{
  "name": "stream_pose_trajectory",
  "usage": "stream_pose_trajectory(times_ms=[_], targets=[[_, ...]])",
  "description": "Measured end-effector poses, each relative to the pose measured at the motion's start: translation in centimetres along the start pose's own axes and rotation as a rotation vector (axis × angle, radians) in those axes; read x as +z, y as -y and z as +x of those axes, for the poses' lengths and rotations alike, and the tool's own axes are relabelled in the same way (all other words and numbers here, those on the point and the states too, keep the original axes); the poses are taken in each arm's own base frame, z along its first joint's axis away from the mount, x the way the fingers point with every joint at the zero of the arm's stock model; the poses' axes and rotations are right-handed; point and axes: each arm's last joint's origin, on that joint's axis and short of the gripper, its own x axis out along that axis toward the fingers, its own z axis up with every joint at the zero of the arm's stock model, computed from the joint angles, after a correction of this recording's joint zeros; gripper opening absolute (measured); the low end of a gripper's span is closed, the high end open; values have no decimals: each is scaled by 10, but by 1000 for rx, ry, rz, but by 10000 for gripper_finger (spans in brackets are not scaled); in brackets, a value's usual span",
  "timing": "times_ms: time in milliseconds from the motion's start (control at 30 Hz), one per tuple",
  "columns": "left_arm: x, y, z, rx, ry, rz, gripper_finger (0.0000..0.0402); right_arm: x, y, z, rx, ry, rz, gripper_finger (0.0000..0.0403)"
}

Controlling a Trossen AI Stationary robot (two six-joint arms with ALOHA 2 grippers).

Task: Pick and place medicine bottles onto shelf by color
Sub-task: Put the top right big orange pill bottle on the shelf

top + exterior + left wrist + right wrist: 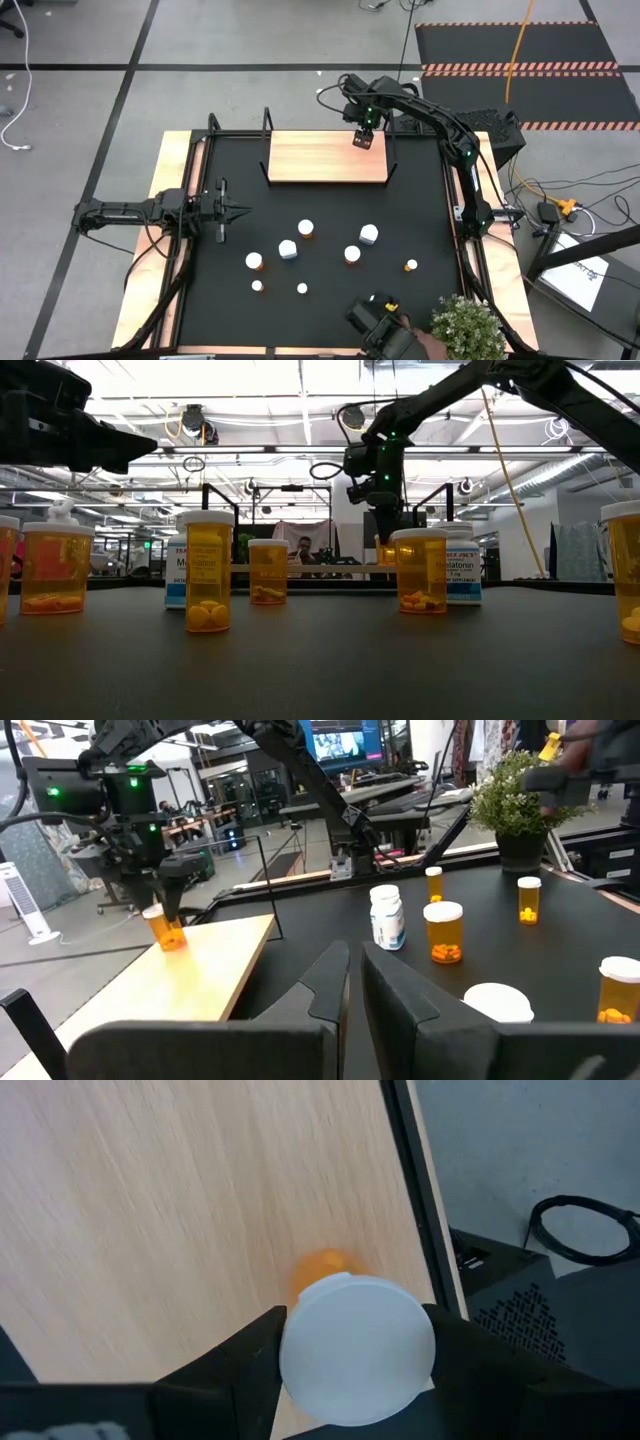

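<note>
We see the right gripper (355, 1355) clamped on a white-capped orange bottle (357, 1345) over the light-wood shelf (320, 158); the left gripper (238, 211) rests closed, loose bottles (306, 229) nearby.

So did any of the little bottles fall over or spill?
No, nothing stands out. The bottles on the black table stand upright with white caps on. The right gripper holds an orange bottle upright over the shelf, near its corner. The left gripper waits by the table's left side.
</note>
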Motion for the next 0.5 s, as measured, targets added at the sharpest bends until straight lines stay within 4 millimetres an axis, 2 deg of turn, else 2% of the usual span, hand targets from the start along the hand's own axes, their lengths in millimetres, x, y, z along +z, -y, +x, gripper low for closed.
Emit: stream_pose_trajectory(times_ms=[167,500], targets=[[0,0,0,0,0,0,35,-1,2,0,-6,1,6,217],[0,0,0,-1,-6,1,35,-1,2,0,-29,-10,14,271]])
